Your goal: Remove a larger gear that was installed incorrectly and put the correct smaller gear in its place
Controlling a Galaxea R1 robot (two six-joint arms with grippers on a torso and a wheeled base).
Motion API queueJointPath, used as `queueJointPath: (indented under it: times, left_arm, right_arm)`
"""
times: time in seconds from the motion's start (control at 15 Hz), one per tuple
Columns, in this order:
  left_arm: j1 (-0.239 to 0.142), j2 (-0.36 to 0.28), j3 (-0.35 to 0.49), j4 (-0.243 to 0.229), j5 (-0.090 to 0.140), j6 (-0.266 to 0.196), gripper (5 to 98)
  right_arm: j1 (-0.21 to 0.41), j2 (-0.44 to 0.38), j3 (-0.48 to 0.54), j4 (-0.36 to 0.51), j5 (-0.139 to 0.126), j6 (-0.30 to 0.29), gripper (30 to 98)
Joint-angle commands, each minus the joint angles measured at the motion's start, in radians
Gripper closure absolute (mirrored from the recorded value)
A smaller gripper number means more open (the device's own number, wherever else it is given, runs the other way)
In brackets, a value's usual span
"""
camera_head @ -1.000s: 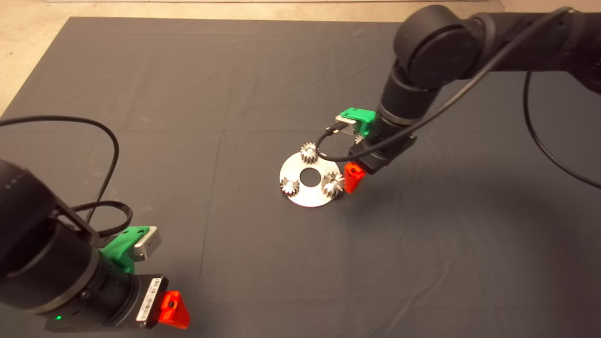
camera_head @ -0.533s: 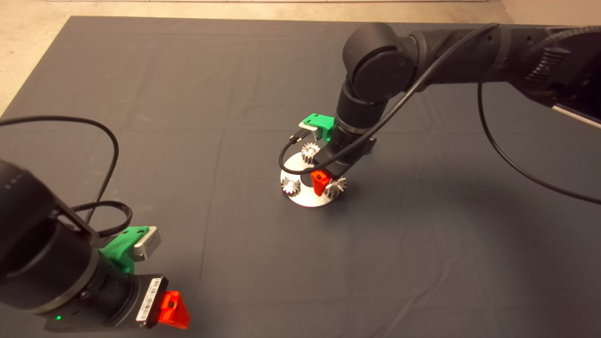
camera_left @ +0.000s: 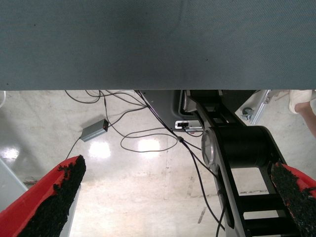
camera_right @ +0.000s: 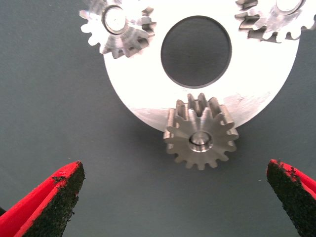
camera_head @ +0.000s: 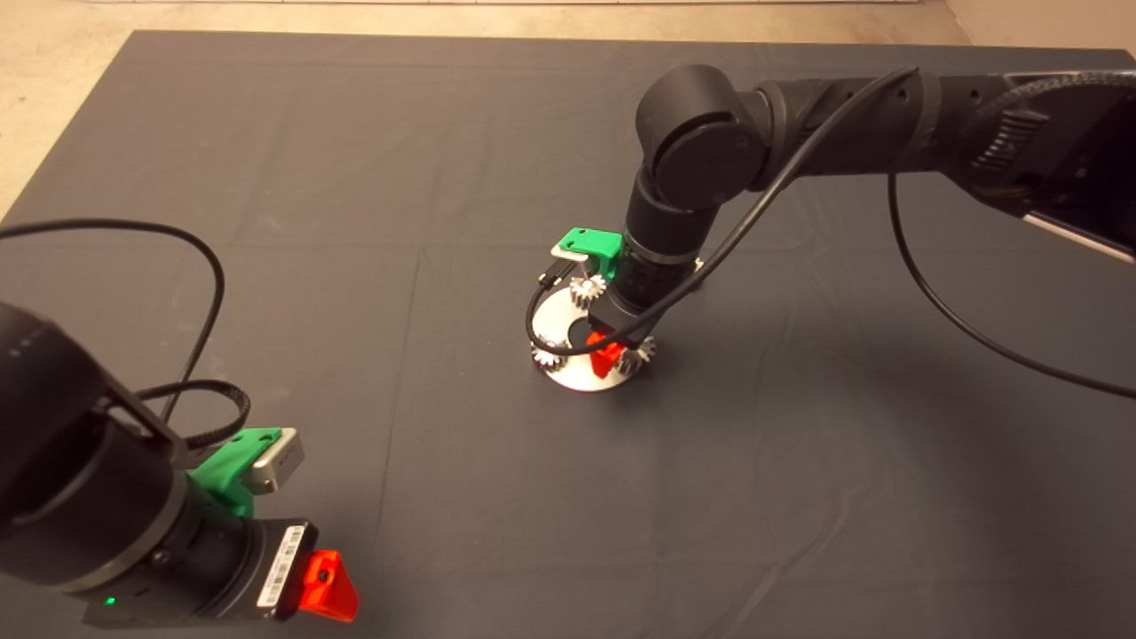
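A dark mat [camera_head: 355,177] covers the counter. On it lies a round silvery disc [camera_right: 256,84] with a wide round centre hole [camera_right: 196,51]. Three small silvery gears [camera_right: 117,28] [camera_right: 274,17] sit on pegs at the disc's rim, well apart. Beyond the mat, loose cables [camera_left: 148,143] and a small grey box [camera_left: 94,131] lie on the pale, glossy floor [camera_left: 148,197].

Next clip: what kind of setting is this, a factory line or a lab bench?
Most likely a lab test bench, not a line: a dark mat carries only a round metal plate with three gears and a loose fourth gear beside it, and beyond its edge a bare glossy floor shows loose cables. The right claw hangs open over the plate.
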Motion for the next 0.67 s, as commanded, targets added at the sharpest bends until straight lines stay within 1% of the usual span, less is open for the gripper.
queueJointPath:
  times: [0.0, 0.2, 0.4, 0.6]
  left_arm:
    - [-0.012, -0.003, 0.015, 0.001, 0.007, -0.003, 6.1]
    - [-0.012, -0.004, 0.015, 0.001, 0.007, -0.003, 6.1]
    - [-0.012, -0.003, 0.015, 0.001, 0.007, -0.003, 6.1]
    - [-0.012, -0.004, 0.015, 0.001, 0.007, -0.003, 6.1]
  right_arm:
    - [0.009, -0.042, -0.001, -0.060, -0.132, -0.076, 30.7]
    - [-0.006, -0.065, -0.003, -0.065, -0.132, -0.097, 30.7]
    - [-0.026, -0.061, -0.001, -0.074, -0.132, -0.099, 30.7]
    - [-0.050, -0.059, -0.003, -0.100, -0.132, -0.104, 30.7]
